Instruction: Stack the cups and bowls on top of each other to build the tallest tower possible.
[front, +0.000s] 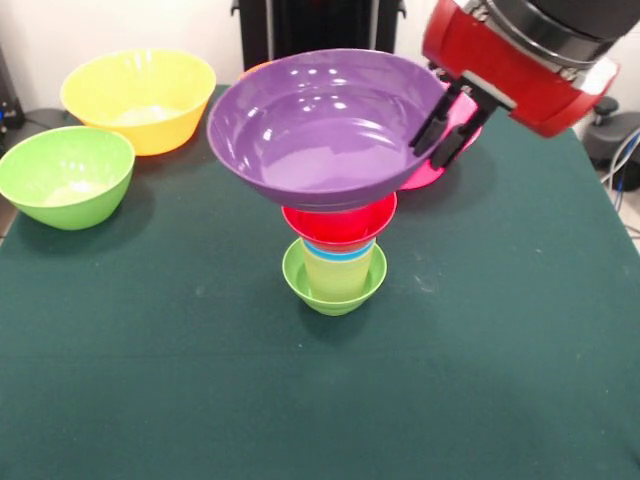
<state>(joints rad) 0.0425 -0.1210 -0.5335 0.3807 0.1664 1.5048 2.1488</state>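
Note:
The tower stands mid-table in the front view. Its base is the small lime-green bowl, with the pale yellow cup in it. A blue cup's rim shows above that, then the small red bowl. The wide purple bowl is held above the tower, slightly tilted. My gripper comes down from the upper right. Its two black fingers straddle the purple bowl's right rim, shut on it. The red cup is hidden.
The large yellow bowl and large green bowl stand at the left. The pink bowl sits behind the purple bowl's right side. An orange edge peeks out behind the purple bowl.

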